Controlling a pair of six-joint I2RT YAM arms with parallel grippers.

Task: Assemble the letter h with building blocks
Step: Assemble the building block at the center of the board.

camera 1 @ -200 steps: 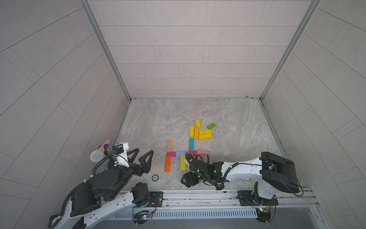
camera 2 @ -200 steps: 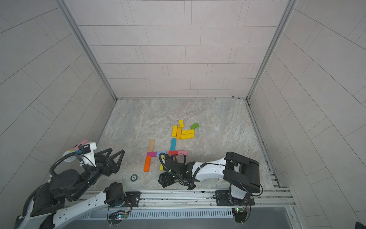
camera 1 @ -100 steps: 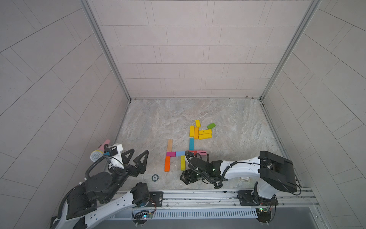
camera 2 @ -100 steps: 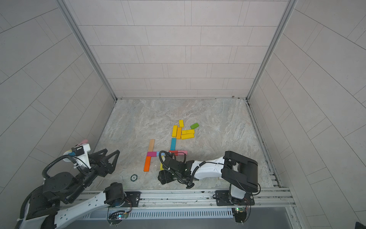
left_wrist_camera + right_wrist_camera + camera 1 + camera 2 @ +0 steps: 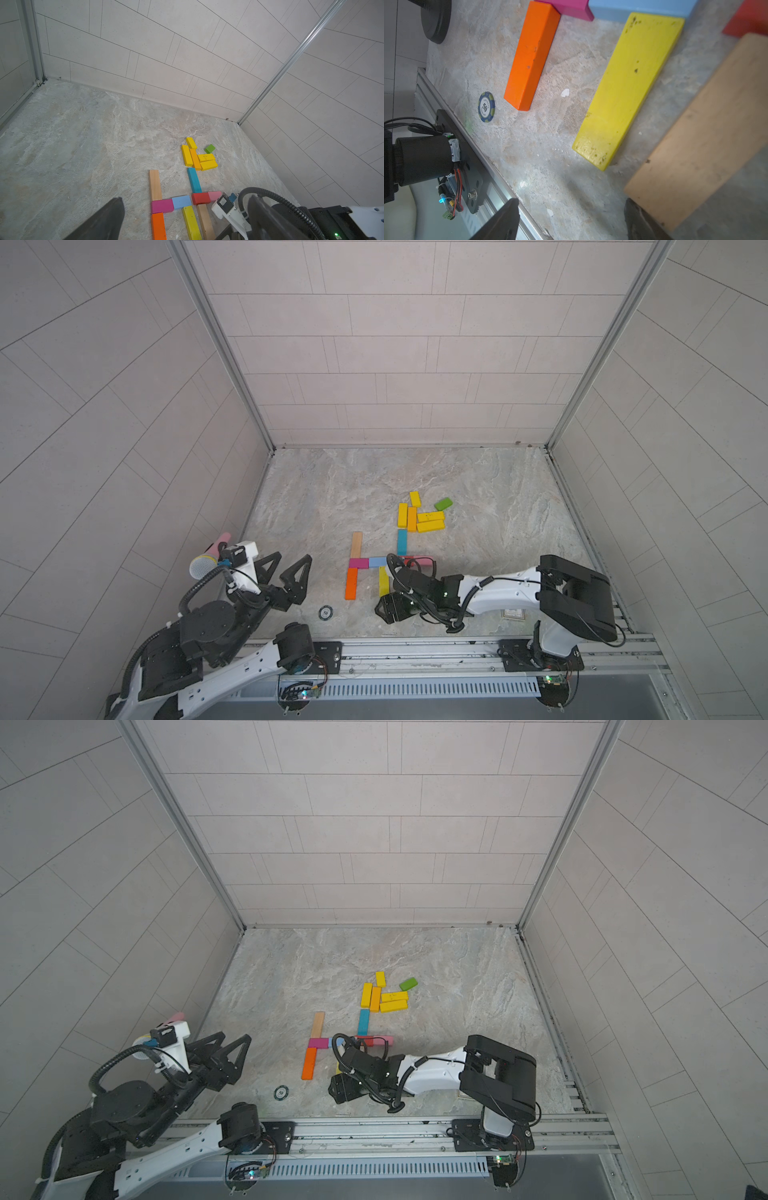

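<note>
Pale tiled walls [image 5: 395, 364] box in a marbled stone table [image 5: 332, 489]. The left gripper [image 5: 291, 562] hangs spread and empty at nine o'clock of the part-made letter [image 5: 358, 563]. At the letter's five o'clock the right gripper [image 5: 571, 200] is spread low over bare table, pinching nothing, with one finger just beside a plain wood block [image 5: 695, 135]. Spare yellow blocks [image 5: 419, 516] lie at the letter's one o'clock. The blocks look light, stiff and easily nudged, so I would pinch that wood block across its narrow width, at mid-length. A poker chip [image 5: 325, 612] lies at seven o'clock.
</note>
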